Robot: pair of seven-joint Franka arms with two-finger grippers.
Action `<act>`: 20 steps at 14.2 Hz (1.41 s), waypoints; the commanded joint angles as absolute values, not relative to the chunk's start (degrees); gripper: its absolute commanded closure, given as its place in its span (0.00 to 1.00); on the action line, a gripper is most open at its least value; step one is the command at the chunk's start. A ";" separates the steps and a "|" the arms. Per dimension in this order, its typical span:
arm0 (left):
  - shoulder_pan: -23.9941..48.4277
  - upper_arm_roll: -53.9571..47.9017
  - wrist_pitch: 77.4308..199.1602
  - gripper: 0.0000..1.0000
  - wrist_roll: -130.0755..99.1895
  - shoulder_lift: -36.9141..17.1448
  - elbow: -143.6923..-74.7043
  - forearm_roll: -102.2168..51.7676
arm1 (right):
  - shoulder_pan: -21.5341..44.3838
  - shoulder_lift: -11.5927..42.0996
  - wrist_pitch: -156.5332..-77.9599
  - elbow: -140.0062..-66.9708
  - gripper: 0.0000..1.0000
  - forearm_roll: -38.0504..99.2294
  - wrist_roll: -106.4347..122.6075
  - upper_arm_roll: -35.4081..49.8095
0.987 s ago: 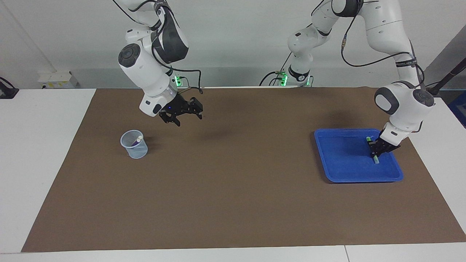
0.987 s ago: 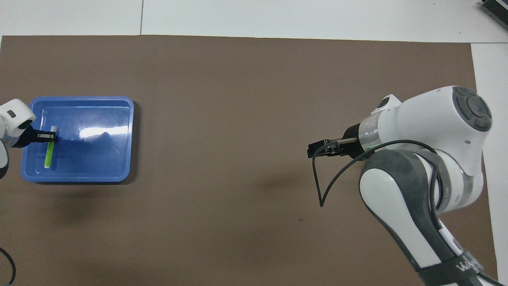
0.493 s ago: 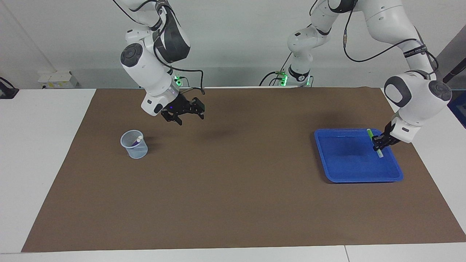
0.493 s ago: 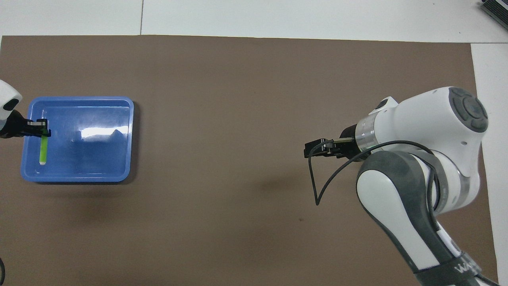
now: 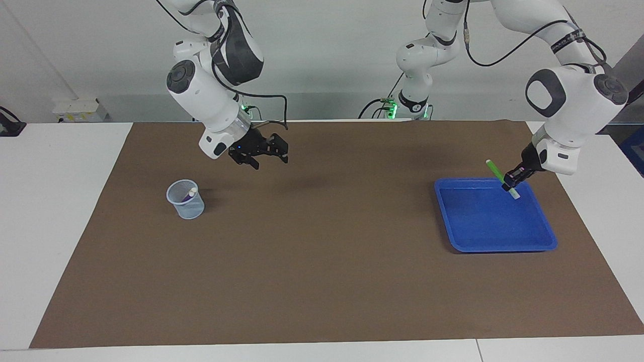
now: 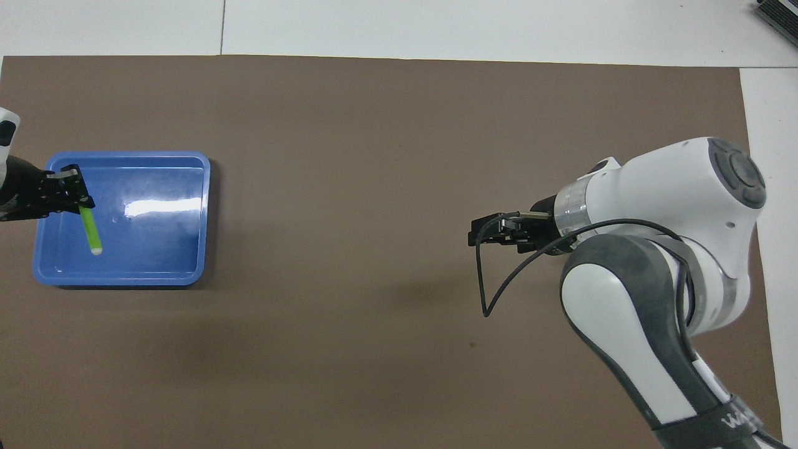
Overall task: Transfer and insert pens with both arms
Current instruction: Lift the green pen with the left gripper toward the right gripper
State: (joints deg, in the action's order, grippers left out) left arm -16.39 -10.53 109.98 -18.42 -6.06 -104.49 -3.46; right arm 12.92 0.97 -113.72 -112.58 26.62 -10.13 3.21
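Note:
My left gripper is shut on the bright green pen and holds it tilted in the air over the blue tray, over the tray's left half as seen from above. From above, the left gripper grips the green pen near one end. A purple pen with a pale cap stands in a clear cup at the right arm's end of the table. My right gripper hangs open and empty over the mat, beside the cup and toward the table's middle. Overhead, the right gripper points at the middle.
A brown mat covers most of the white table. The blue tray holds nothing else. The right arm's bulk hides the cup in the overhead view. A black cable loop hangs under the right wrist.
The left gripper has risen out of the tray with the green pen, which now tilts in the air. The right gripper has drifted slightly toward the table's middle.

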 commanded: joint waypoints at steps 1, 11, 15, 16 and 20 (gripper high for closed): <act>-14.77 -10.11 107.84 1.00 -26.60 -3.61 -104.24 -7.19 | 12.83 0.00 -113.73 -113.03 0.00 28.74 -11.42 3.25; -8.89 -10.11 105.03 1.00 -60.08 4.74 -105.47 -17.23 | 16.78 -0.09 -119.08 -112.07 0.00 38.21 -18.71 3.34; -4.32 -10.11 105.12 1.00 -73.36 6.68 -105.47 -18.19 | 19.06 0.09 -120.32 -108.38 0.00 42.62 -22.66 4.39; -3.44 -10.19 105.12 1.00 -76.17 7.20 -105.64 -19.15 | 20.03 0.09 -123.28 -108.02 0.00 42.89 -24.59 4.74; -2.72 -10.19 104.94 1.00 -83.22 9.14 -108.54 -27.84 | 27.49 0.88 -138.04 -107.84 0.00 47.46 -30.13 5.54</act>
State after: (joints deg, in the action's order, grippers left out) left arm -3.15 -10.98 105.53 -80.30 6.60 -105.54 -24.17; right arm 24.45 0.49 -132.47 -107.92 45.79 -27.62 5.25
